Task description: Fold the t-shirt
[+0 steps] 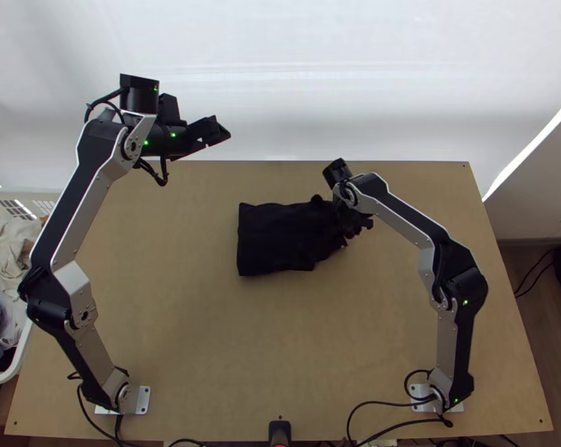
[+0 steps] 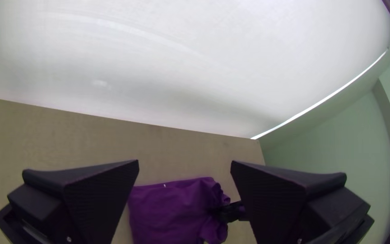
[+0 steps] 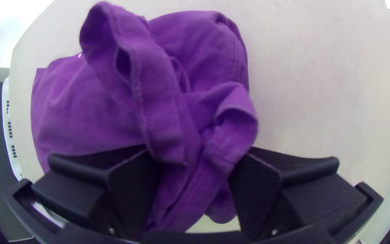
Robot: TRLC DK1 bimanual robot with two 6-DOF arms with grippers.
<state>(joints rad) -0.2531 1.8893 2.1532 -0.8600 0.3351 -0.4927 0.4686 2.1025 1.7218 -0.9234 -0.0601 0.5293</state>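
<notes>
The t-shirt [image 1: 274, 237] lies below the right gripper [image 1: 354, 226] — bunched end between its fingers.

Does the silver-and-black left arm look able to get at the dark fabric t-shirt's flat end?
Probably yes: its black claw is open, and the flat end of the t-shirt lies uncovered. The black right claw is at the bunched end, out of the way.
</notes>
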